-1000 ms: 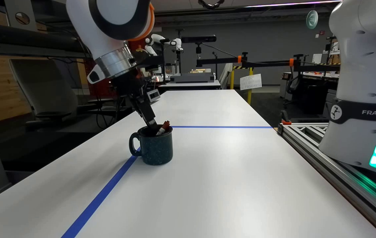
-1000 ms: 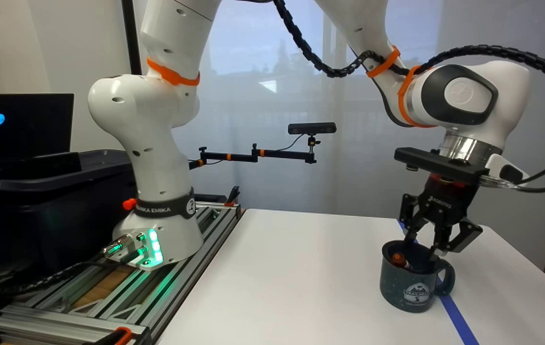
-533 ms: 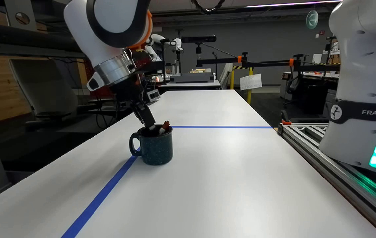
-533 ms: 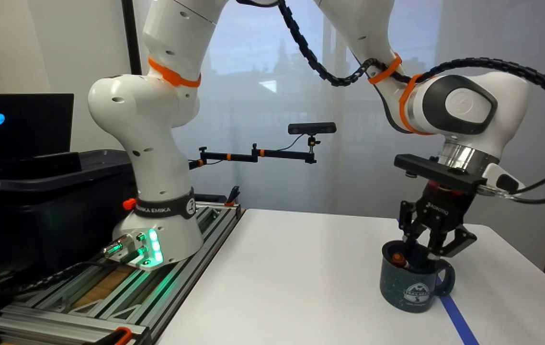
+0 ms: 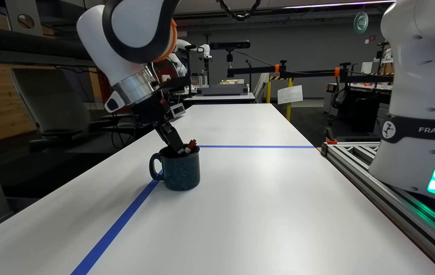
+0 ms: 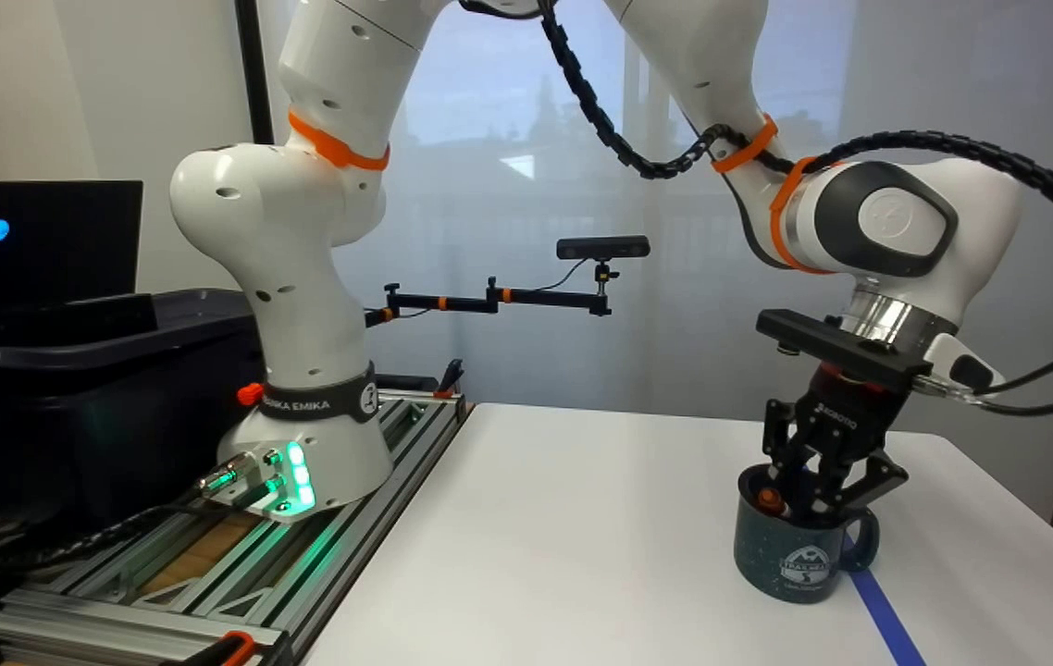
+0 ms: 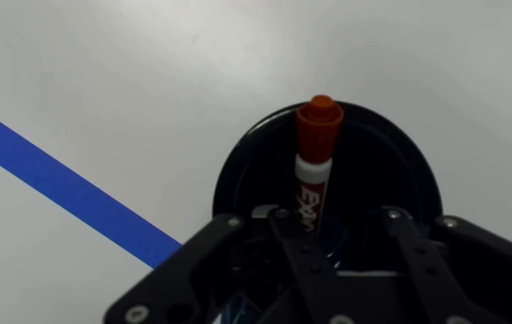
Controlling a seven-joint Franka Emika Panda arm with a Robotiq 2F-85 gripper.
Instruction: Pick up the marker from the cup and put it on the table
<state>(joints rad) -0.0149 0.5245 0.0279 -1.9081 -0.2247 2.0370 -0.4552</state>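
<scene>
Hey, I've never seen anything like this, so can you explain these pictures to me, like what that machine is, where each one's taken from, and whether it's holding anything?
The machine is a white, jointed robot arm. It ends in a black gripper, which works like a simple two-fingered hand. Two pictures look on from outside the robot, from different places. The close-up is the wrist view, taken from the arm itself, looking down past the fingers. On the white table, which is marked with blue tape, stands a dark teal mug. A red-and-white marker leans inside it, red end poking out. The gripper reaches down into the mug, but its fingers look spread apart, so nothing appears to be held yet.
</scene>
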